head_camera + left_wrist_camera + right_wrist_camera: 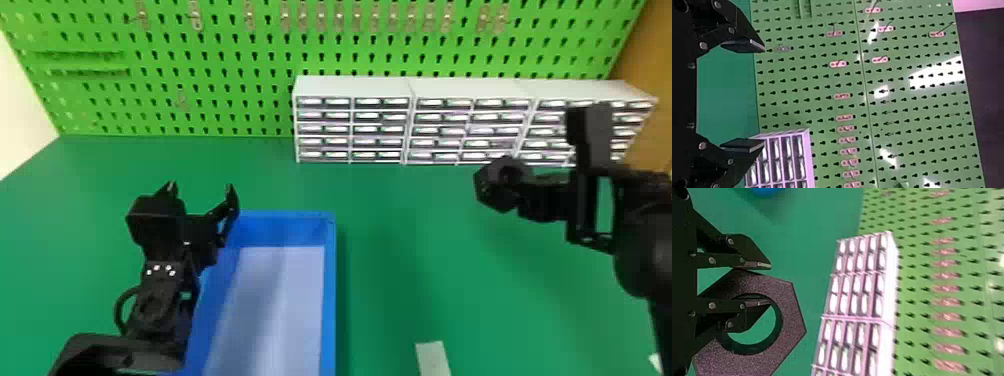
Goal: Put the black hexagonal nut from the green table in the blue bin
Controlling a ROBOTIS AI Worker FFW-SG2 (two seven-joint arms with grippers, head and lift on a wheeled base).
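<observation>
From where I stand, the blue bin [327,300] is easy to find, though its near end is cut off and the left arm [160,305] hides some of its left wall. The left gripper [201,189] is at the bin's far left corner, its fingers spread wide with nothing between them.

The black hexagonal nut [492,187] is well off to the right of the bin, up above the green table [400,215] — in the right gripper [545,197], which is closed on one side of its ring. The right wrist view shows one finger [756,302] through the hole and the other outside; the nut's edge runs out of that picture, and the fingers hide part of the ring.

Beyond the bin and to its right, drawer cabinets [355,87] line the green pegboard [225,55], partly covered by the right arm [645,240]. A pale strip [433,357] lies right of the bin, cut off too — I can't tell what it is.
</observation>
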